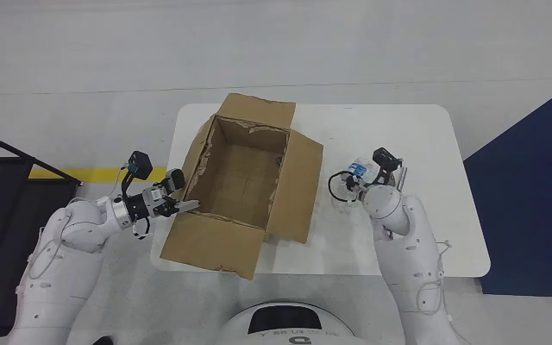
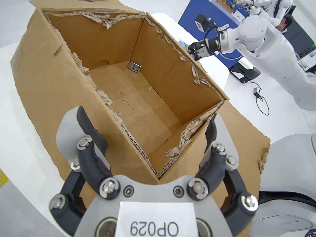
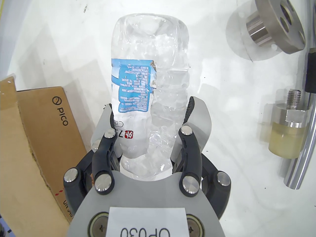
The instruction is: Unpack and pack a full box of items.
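Note:
An open cardboard box (image 1: pixel 246 172) with torn edges stands on the white table (image 1: pixel 414 233), its flaps spread out. A small metal plate (image 2: pixel 134 67) lies on its floor against the far wall. My left gripper (image 1: pixel 177 207) is at the box's left side, open, and a box corner (image 2: pixel 158 171) sits between its fingers (image 2: pixel 85 124). To the right of the box, my right gripper (image 3: pixel 150 107) is shut on a crumpled clear water bottle (image 3: pixel 150 57) with a blue label, held over the table. This bottle (image 1: pixel 355 170) sits just beyond the outer flap.
Beside the bottle on the table lie a steel flange (image 3: pixel 276 18), a threaded metal cylinder (image 3: pixel 287 129) and a shiny metal rod (image 3: pixel 303 149). The box's outer flap (image 3: pixel 37 136) reaches close to the right gripper. The table's right edge is bare.

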Controlling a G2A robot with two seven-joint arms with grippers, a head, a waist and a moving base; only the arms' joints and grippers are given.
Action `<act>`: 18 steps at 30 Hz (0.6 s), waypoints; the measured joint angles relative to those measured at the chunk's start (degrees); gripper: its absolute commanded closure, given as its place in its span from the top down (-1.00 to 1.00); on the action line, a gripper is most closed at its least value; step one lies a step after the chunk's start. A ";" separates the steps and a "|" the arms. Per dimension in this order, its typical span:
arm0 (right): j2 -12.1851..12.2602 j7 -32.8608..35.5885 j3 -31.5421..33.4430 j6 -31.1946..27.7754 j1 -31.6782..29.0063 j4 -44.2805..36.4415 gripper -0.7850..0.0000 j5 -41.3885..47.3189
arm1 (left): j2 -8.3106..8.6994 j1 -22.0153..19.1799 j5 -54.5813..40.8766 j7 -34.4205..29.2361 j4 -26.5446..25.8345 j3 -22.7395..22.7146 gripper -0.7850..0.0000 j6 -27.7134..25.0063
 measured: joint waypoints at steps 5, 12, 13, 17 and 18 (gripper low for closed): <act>0.44 -0.72 5.69 -8.62 -4.73 -5.73 -1.00 10.80 | 0.00 0.00 0.00 0.00 0.00 0.00 1.00 0.00; 1.10 5.05 11.76 -24.75 -9.85 -10.49 -1.00 31.49 | 0.00 0.00 0.00 0.00 0.00 0.00 1.00 0.00; 1.20 6.23 11.81 -26.20 -9.85 -10.47 -1.00 33.47 | 0.00 0.00 0.00 0.00 0.00 0.00 1.00 0.00; 1.62 9.57 11.75 -27.86 -8.63 -9.36 -1.00 39.45 | 0.00 0.00 0.00 0.00 0.00 0.00 1.00 0.00; 1.65 9.21 11.89 -27.29 -8.48 -9.16 -1.00 39.66 | 0.00 0.00 0.00 0.00 0.00 0.00 1.00 0.00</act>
